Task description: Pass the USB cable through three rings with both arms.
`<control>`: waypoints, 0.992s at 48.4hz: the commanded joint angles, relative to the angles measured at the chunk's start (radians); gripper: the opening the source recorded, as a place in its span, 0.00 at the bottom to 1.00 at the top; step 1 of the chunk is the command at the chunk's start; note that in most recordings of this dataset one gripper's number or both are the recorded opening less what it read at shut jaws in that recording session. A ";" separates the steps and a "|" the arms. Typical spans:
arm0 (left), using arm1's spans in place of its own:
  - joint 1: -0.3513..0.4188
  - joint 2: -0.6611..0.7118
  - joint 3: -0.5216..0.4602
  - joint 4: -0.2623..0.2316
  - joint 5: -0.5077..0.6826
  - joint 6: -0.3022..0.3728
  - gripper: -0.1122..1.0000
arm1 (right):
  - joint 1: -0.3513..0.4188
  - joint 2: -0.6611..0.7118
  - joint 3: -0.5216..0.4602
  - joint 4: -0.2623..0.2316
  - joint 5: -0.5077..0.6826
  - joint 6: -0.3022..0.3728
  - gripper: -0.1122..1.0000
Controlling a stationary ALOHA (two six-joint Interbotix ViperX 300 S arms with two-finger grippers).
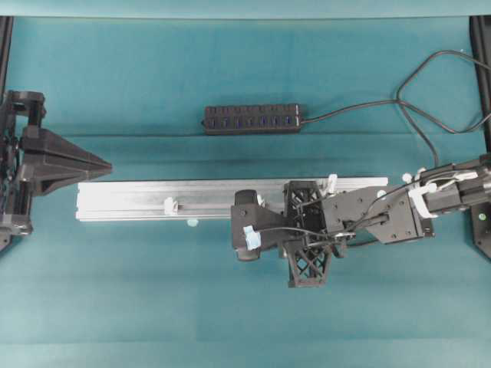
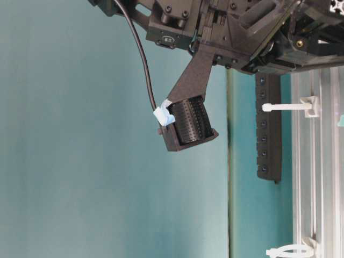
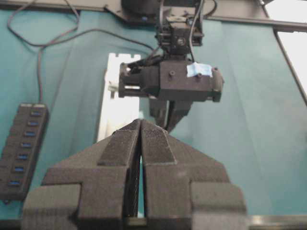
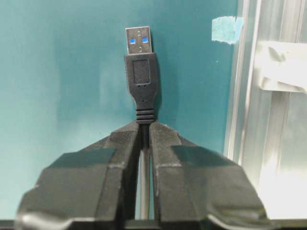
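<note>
USB cable (image 4: 141, 81) is pinched in the right gripper (image 4: 143, 127), whose jaws are pressed together on the strain relief just behind the plug, so the metal tip with its blue insert sticks out past the fingertips over the teal table (image 1: 153, 307). From overhead the right arm reaches in from the right edge, its gripper (image 1: 247, 230) hanging just in front of the silver rail (image 1: 138, 201). One white ring (image 1: 170, 205) stands on the rail to the left of that gripper, another (image 1: 331, 183) sits by the arm's wrist frame, and I cannot make out a third from above. The left gripper (image 1: 107, 165) waits at the rail's left end, jaws closed flat against each other with nothing between them. A black hub strip (image 1: 252, 119) lies beyond the rail.
</note>
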 commanded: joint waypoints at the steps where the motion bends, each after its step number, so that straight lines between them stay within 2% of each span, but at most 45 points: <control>1: 0.000 0.003 -0.012 0.000 -0.005 0.000 0.13 | -0.015 0.000 -0.006 0.008 0.002 0.006 0.03; 9: 0.002 0.003 -0.012 0.002 -0.006 0.000 0.13 | -0.006 -0.021 -0.026 0.017 0.023 0.008 0.03; 28: 0.005 0.003 -0.012 0.002 -0.005 0.000 0.13 | -0.002 -0.087 -0.097 0.018 0.178 0.009 0.03; 48: 0.009 0.003 -0.012 0.000 0.014 0.000 0.13 | -0.008 -0.210 -0.106 0.002 0.365 0.054 0.03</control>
